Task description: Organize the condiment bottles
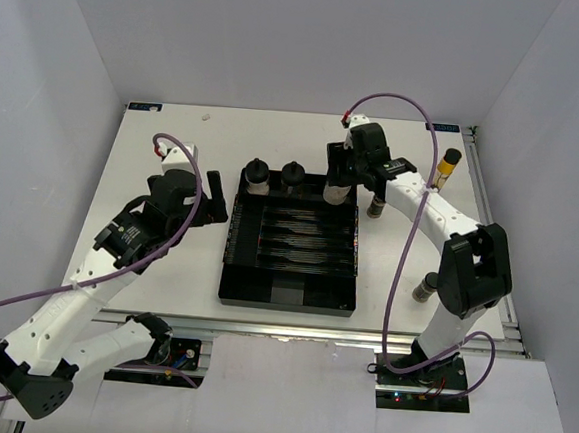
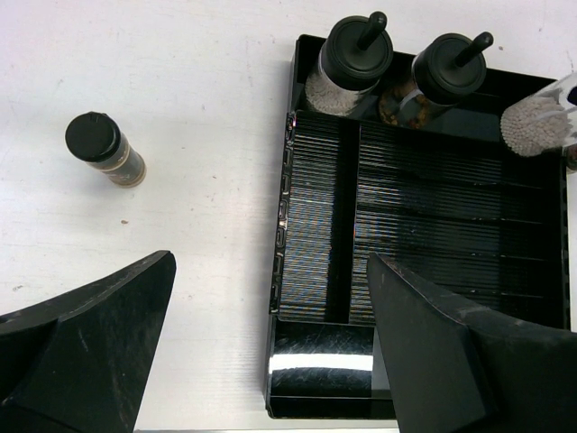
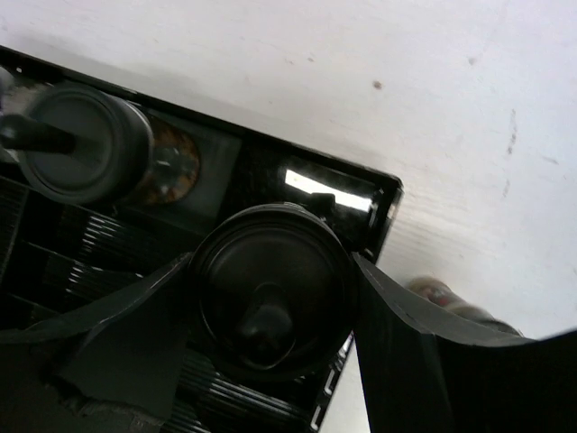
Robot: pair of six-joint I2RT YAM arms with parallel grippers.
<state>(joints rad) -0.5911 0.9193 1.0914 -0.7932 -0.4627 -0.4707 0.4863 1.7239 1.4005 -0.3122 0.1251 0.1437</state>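
White walls close the white surface [image 1: 175,147] on three sides, and a black tray [image 1: 288,295] with ribbed compartments lies at its middle.

Seen from above, the left arm [image 1: 72,305] comes from its base at 7 o'clock. It is raised well above the surface with the elbow bent and points toward 1 o'clock. Its wrist ends just beside the tray's left edge. The left gripper [image 1: 211,195] hangs there with its jaws spread fully wide and nothing between them.

The right arm [image 1: 471,271] rises from its base at 5 o'clock to a high elbow. From there the forearm stretches toward 11 o'clock, as far as the tray's far right corner. The right gripper [image 3: 270,307] points down, and its two fingers [image 3: 424,361] press on both sides of the third squat bottle [image 3: 266,302], around the wide black knobbed lid. Whether the base of this bottle rests in the tray I cannot tell.

In the tray's far row, at 12 o'clock, stand the left squat bottle [image 1: 258,174] and the middle squat bottle [image 1: 293,175], both upright.

Outside the tray:
- a slim bottle [image 1: 376,206] just beside the right edge, at 2 to 3 o'clock;
- a yellow bottle [image 1: 448,166] near the surface's right border, at 2 o'clock;
- a small bottle [image 1: 425,285] at 4 o'clock, near the right arm;
- in the left wrist view, a dark-capped bottle [image 2: 104,149] well apart from the tray, at 10 o'clock.
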